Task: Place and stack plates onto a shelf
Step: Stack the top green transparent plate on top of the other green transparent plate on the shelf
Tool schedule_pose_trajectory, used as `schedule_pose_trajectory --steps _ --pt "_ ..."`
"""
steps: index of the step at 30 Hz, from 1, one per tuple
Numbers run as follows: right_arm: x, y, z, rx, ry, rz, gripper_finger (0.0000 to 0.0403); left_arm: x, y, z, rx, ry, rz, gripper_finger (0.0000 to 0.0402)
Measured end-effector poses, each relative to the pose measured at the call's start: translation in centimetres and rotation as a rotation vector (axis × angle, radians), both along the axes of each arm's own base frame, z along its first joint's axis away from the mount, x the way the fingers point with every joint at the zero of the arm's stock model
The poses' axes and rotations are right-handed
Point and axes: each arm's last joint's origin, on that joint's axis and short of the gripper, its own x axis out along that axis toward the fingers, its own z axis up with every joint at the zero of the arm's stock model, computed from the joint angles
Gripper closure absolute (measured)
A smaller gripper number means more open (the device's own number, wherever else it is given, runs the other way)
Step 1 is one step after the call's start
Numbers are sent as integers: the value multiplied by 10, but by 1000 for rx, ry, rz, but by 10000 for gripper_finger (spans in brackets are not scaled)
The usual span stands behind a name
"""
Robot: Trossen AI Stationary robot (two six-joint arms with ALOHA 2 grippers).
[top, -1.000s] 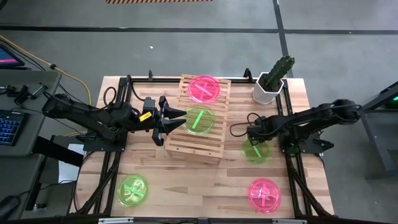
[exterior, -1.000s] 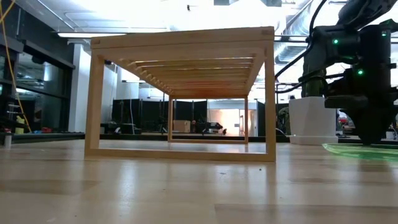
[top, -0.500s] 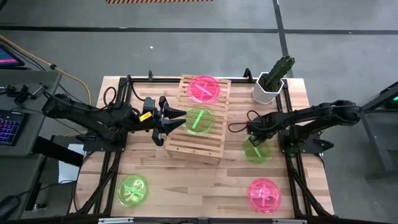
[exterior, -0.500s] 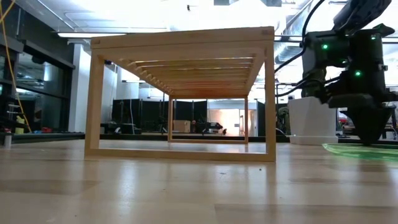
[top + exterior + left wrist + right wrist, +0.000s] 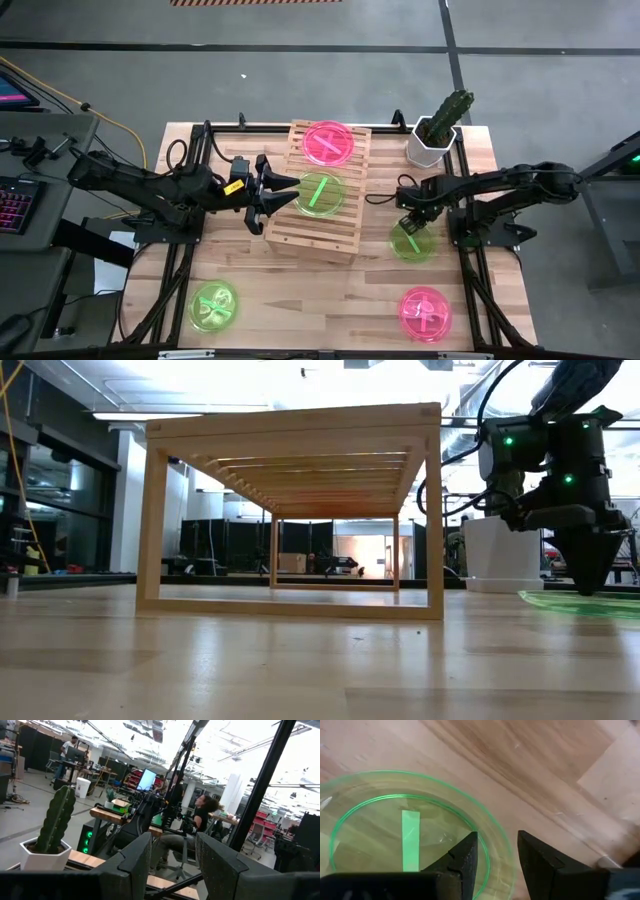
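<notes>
Fingers (image 5: 465, 857) of the right gripper (image 5: 411, 226), parted, straddle the rim of a green plate (image 5: 411, 241) beside the shelf (image 5: 340, 222) in the wrist view, while overhead shows the left gripper (image 5: 290, 194) spread beside the shelf's green plate (image 5: 318, 192).

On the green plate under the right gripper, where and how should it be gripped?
Probably the rim. The green plate lies flat on the table, so only its thin raised edge can be pinched. The right gripper, coming from above, already has open fingers either side of that rim.

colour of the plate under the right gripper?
Neon green plate with a green bar in its centre; clearest in the right wrist view, right gripper at its rim.
</notes>
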Motion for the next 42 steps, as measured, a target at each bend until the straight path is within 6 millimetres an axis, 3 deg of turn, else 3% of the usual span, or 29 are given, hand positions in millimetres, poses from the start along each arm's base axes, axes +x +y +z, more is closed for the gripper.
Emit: schedule_pose_trajectory --steps 7,15,21,32,42 --pt "-10 1 -16 82 0 -27 281 0 0 0 0 0 0 257" --pt "-10 1 -16 83 -2 -26 288 0 0 0 0 0 0 257" --pt "-11 2 -16 99 -4 -48 385 0 0 0 0 0 0 257" --pt "-25 10 13 266 -200 -38 402 0 0 0 0 -2 0 257" --pt "-43 22 41 579 -421 29 403 0 0 0 0 -2 0 257"
